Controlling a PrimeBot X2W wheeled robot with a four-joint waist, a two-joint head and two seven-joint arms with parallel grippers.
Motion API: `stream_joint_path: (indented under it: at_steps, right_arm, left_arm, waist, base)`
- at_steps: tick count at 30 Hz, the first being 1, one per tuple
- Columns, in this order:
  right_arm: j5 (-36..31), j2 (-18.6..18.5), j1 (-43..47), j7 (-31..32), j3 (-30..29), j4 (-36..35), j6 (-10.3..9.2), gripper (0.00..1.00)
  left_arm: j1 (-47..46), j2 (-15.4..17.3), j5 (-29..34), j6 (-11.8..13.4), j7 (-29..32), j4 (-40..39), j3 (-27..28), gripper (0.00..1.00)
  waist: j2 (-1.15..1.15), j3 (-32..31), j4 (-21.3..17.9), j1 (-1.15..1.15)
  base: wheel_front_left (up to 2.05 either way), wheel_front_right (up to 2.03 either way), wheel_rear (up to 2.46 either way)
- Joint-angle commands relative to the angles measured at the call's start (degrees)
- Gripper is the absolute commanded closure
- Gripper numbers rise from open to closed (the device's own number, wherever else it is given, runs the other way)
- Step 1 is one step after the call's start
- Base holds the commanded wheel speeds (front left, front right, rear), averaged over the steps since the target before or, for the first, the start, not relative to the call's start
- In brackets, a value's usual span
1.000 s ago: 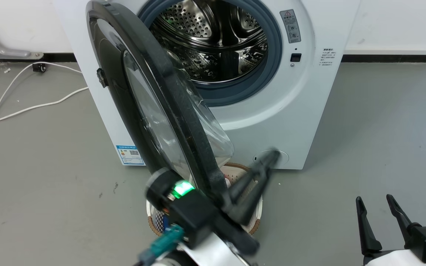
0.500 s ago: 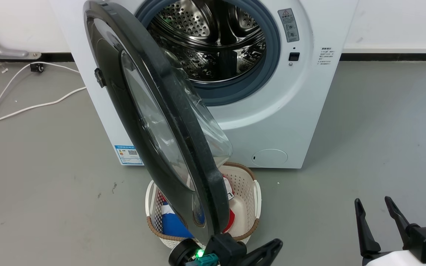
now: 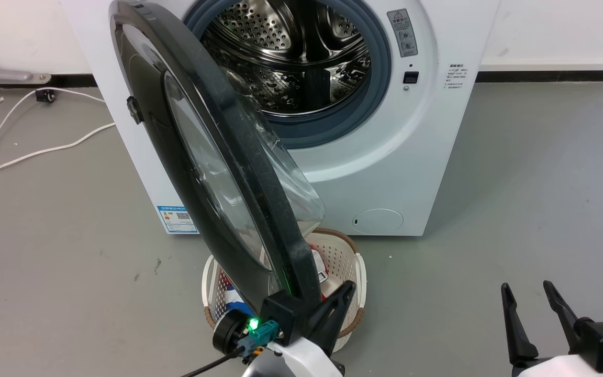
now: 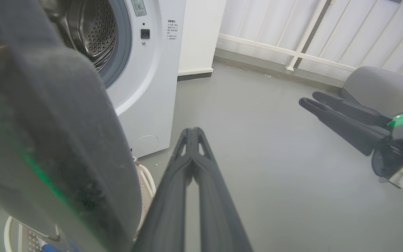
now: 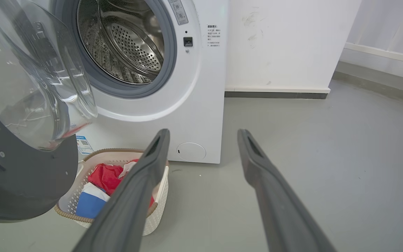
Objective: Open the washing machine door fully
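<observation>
Left tool (image 3: 344, 293) clenched, fingers pressed together on nothing, just at the near lower rim of the washing machine door (image 3: 191, 173). Can't tell if it touches the rim. In the left wrist view the shut tool (image 4: 191, 134) points past the door (image 4: 47, 122), which bulks up on that view's left. Right tool (image 3: 526, 287) released, empty, hanging over bare floor (image 3: 490, 209) well apart from the door, on the robot's right.

Under the door's near edge: white basket (image 3: 360, 269) on the floor with red and blue clothes, just before the foot of the machine front (image 3: 385, 173).

Door is unlatched and swung well out, hinged at the left edge of the machine front and standing roughly square to it. Drum opening (image 3: 291, 52) is exposed.

Progress, my read: about halfway. Left to do: swing it further to the robot's left until it stops.

Orientation: round, so no real long axis. It stands upright, nearly edge-on to the head camera, free edge toward the robot, glass bowl (image 5: 30, 87) bulging to the robot's right.
</observation>
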Motion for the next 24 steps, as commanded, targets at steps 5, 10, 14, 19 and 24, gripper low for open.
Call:
stream_joint_path:
  at_steps: [5, 10, 14, 19, 24]
  right_arm:
    - [0.3, 0.2, -0.1, 0.2, -0.1, 0.0, -0.01, 0.0]
    - [0.5, 0.2, -0.3, 0.0, -0.4, -0.2, -0.01, 0.0]
    - [0.6, 0.2, -0.4, -0.1, -0.4, -0.2, -0.01, 0.0]
    - [0.5, 0.2, -0.6, -0.1, -0.8, -0.2, -0.01, 0.0]
    - [0.6, 0.2, -0.7, -0.1, -0.8, 0.0, -0.01, 0.0]
  left_arm:
    - [-1.1, -0.2, -0.2, 1.3, -1.9, 1.2, 1.3, 1.0]
    - [-0.5, 0.2, -0.6, 2.5, -2.5, 1.6, 2.4, 1.0]
    - [0.0, 1.0, -0.8, 3.6, -2.7, 1.3, 3.6, 1.0]
    - [1.1, 2.2, -0.1, 5.1, -3.1, -0.8, 4.2, 1.0]
    - [2.8, 2.8, 0.1, 6.2, -3.0, -3.4, 4.3, 1.0]
  waist:
    - [0.0, 0.0, 0.2, 0.0]
    - [0.0, 0.2, 0.5, 0.0]
    - [0.0, 0.4, 0.8, 0.0]
    - [0.0, 0.8, 1.7, 0.0]
    - [0.0, 0.9, 3.1, 0.0]
  base:
    - [0.0, 0.0, 0.0]
    - [0.0, 0.0, 0.0]
    - [0.0, 0.0, 0.0]
    - [0.0, 0.0, 0.0]
    - [0.0, 0.0, 0.0]
